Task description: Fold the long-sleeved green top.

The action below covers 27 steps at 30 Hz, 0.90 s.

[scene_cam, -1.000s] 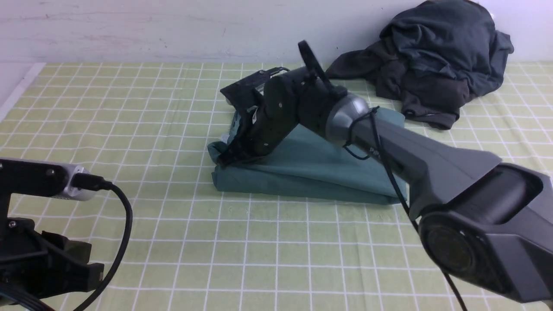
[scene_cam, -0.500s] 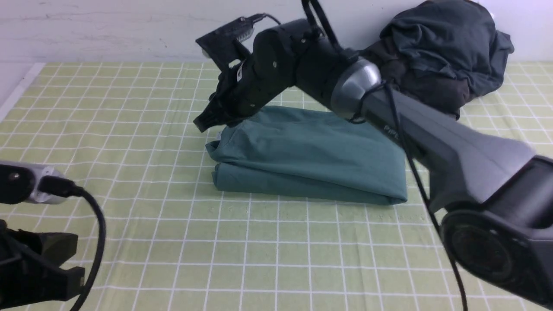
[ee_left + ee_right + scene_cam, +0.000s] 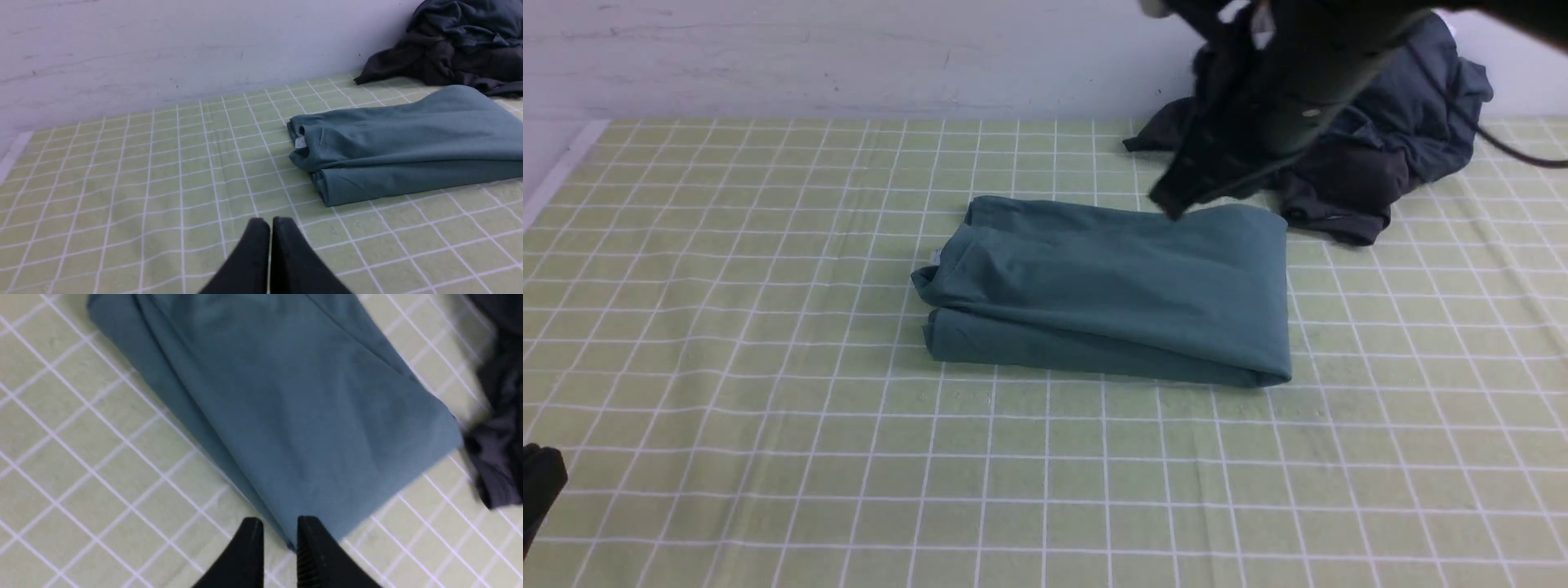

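The green long-sleeved top (image 3: 1111,290) lies folded into a thick rectangle in the middle of the checked cloth, its neck end and small white label (image 3: 936,257) to the left. It also shows in the left wrist view (image 3: 408,143) and the right wrist view (image 3: 294,396). My right gripper (image 3: 1170,204) is blurred and raised above the top's far right edge. In its wrist view (image 3: 278,526) the jaws stand a little apart and empty over a corner of the top. My left gripper (image 3: 269,222) is shut and empty, near the front left, apart from the top.
A dark charcoal-grey heap of garments (image 3: 1356,147) lies at the back right against the wall, close to the top's far right corner. It also shows in the left wrist view (image 3: 457,45). The yellow-green checked cloth (image 3: 768,343) covers the table. The table's left edge (image 3: 556,175) is at the far left.
My right arm has let go of the top's left end, lifted, and swung up and to the right. My left arm has drawn back almost out of the front view. The top stays folded.
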Each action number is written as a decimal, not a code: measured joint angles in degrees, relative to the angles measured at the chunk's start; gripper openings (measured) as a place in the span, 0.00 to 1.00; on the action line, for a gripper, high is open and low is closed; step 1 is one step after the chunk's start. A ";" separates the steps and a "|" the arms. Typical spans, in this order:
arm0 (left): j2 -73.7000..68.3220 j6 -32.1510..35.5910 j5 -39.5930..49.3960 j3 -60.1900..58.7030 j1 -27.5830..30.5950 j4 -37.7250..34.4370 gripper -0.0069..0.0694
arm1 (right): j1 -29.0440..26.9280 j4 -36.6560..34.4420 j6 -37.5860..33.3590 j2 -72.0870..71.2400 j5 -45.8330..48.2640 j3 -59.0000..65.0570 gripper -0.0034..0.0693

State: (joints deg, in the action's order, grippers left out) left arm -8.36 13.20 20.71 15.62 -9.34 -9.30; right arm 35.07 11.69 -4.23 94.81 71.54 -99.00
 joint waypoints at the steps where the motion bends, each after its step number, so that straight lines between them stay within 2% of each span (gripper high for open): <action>1: 1.00 0.13 -0.08 -0.90 -0.06 0.07 0.09 | 0.00 0.27 1.13 -3.77 -0.59 4.23 0.21; 2: 1.00 0.20 -0.15 -1.04 -0.06 0.07 0.09 | 0.00 0.32 1.31 -5.10 -1.06 4.87 0.21; 7: 1.55 0.25 -0.24 -3.43 -0.06 0.14 0.09 | 0.00 0.38 5.15 -22.53 -13.14 24.13 0.13; 10: 1.55 0.25 0.02 -4.10 -0.06 0.28 0.09 | 0.00 0.57 6.62 -31.96 -25.63 37.05 0.07; 11: 1.55 0.25 0.32 -4.22 -0.06 0.28 0.09 | 0.00 0.63 6.79 -37.26 -33.94 45.37 0.05; 12: 1.55 0.25 0.38 -4.22 -0.06 0.28 0.09 | 0.00 0.63 6.81 -38.50 -36.13 47.49 0.04; 13: 1.55 0.25 0.44 -4.22 -0.06 0.28 0.09 | 0.00 0.69 6.86 -43.68 -46.06 56.68 0.03; 14: 1.55 0.25 0.44 -4.22 -0.06 0.28 0.09 | 0.00 0.69 6.86 -43.68 -46.06 57.66 0.03; 15: 1.55 0.25 0.44 -4.22 -0.06 0.28 0.09 | 0.00 0.99 6.86 -47.63 -54.81 64.34 0.03; 19: 1.55 0.25 0.44 -4.22 -0.06 0.28 0.09 | 0.00 1.54 7.04 -55.69 -75.24 81.00 0.03; 20: 1.55 0.25 0.44 -4.22 -0.06 0.28 0.09 | 0.00 1.54 7.04 -56.00 -76.09 81.66 0.03; 24: 1.55 0.19 0.44 -4.22 -0.06 0.28 0.09 | 0.00 1.86 7.04 -60.70 -91.31 93.72 0.03; 27: 1.55 0.14 0.44 -4.22 -0.06 0.28 0.09 | 0.00 1.80 7.04 -61.17 -93.80 97.20 0.03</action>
State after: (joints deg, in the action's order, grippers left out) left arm -6.81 13.34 21.15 11.40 -9.40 -9.02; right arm 35.07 13.50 2.81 33.65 -22.25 -1.80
